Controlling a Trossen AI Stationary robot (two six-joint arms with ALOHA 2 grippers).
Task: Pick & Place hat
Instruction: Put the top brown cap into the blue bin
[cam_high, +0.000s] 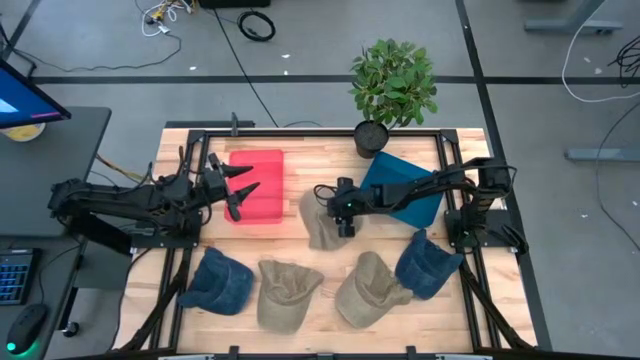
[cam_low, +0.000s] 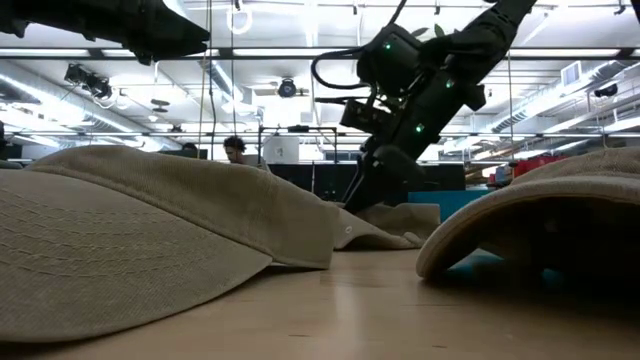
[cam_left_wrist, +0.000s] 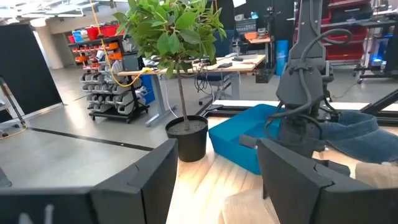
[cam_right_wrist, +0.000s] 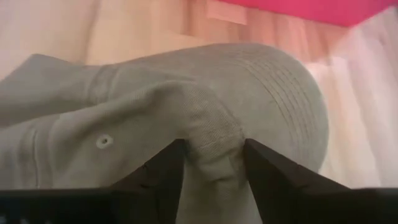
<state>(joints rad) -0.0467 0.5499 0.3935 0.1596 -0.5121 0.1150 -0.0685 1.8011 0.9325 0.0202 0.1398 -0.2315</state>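
Note:
A tan hat (cam_high: 320, 230) lies on the wooden table between the red box (cam_high: 258, 178) and the blue bin (cam_high: 408, 192). It fills the right wrist view (cam_right_wrist: 124, 112), brim toward the red box. My right gripper (cam_high: 342, 214) reaches in from the right and is closing on the hat's crown; it also shows in the low view (cam_low: 375, 195). My left gripper (cam_high: 240, 190) hovers open and empty over the red box, and its fingers (cam_left_wrist: 143, 180) frame the plant and the bin. My right gripper is closing on a raised fold of the tan hat's crown (cam_right_wrist: 211, 146) between its two fingers (cam_right_wrist: 165, 171), slanting down from the table's right side. The cloth bunches up into a ridge between the fingers. The rest of the hat lies on the table.
Two tan hats (cam_high: 285, 293) (cam_high: 368, 290) and two blue hats (cam_high: 217, 280) (cam_high: 428, 263) lie along the near edge. A potted plant (cam_high: 392, 85) stands at the far edge. A black frame (cam_high: 300, 133) rims the table.

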